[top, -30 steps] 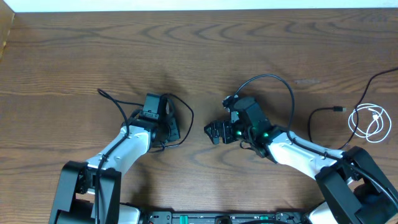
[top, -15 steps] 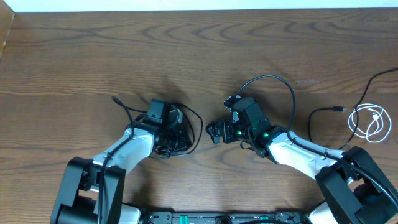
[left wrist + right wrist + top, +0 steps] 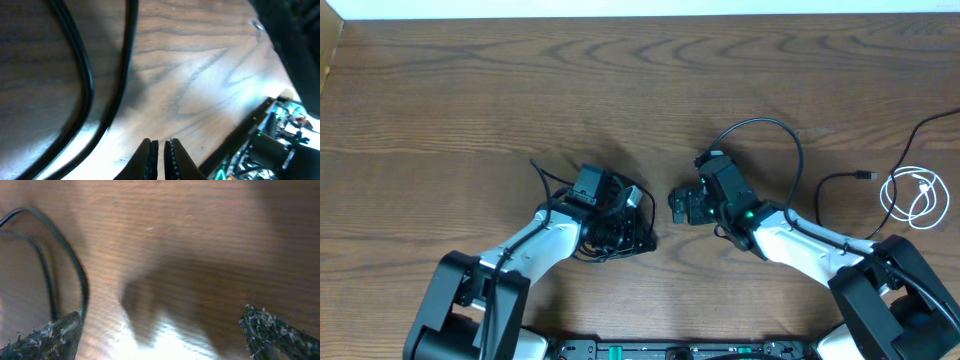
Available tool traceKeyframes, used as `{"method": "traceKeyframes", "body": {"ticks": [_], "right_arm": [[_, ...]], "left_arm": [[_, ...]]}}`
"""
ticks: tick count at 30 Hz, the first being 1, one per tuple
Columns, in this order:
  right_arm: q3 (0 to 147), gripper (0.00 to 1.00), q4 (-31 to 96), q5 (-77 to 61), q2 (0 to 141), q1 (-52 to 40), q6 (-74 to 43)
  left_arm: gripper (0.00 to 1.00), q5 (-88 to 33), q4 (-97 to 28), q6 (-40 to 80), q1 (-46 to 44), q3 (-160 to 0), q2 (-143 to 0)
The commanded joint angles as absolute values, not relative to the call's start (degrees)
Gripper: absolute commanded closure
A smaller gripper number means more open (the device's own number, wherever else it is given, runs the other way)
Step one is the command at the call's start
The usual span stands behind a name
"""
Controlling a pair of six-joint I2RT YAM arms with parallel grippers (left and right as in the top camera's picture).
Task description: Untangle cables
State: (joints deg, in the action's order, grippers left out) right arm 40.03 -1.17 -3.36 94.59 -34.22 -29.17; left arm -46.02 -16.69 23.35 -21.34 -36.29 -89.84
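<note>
Tangle on the move: the left gripper (image 3: 161,150), its jaws all but closed, has swept toward the middle of the table (image 3: 440,90). The black cable (image 3: 542,176) bunched around its wrist has come along. No strand shows between the fingertips in the wrist view, so it is hard to say whether the cord is pinched or merely dragged. The right gripper (image 3: 678,205) waits just beside it, spread wide and empty, having edged back a little. The white cable (image 3: 916,196) and a second black cable (image 3: 845,176) lie well apart near the right edge. The bundle now seems within reach of both arms.
</note>
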Motion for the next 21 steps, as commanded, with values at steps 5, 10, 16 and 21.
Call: {"method": "traceKeyframes", "body": {"ticks": [5,10,16,21], "right_arm": [[40.45,0.01,-1.21,-1.67,94.87,-33.52,-29.76],[40.45,0.01,-2.11,-2.09,94.87,-33.87,-29.76],[40.45,0.01,-3.7,-2.31,94.87,-35.53,-27.88],[40.45,0.01,-4.51,-2.33,94.87,-37.32,-26.92]], "left_arm": [[0.87,-43.46,-17.39,23.2,-16.01,-38.13,-79.13],[0.87,-28.6,-18.48,28.1,-10.74,-38.13,-73.76],[0.87,-11.53,-13.96,30.13,-8.03,-38.11,-73.84],[0.87,-2.83,-8.4,30.11,-8.1,-38.04,-77.45]]}}
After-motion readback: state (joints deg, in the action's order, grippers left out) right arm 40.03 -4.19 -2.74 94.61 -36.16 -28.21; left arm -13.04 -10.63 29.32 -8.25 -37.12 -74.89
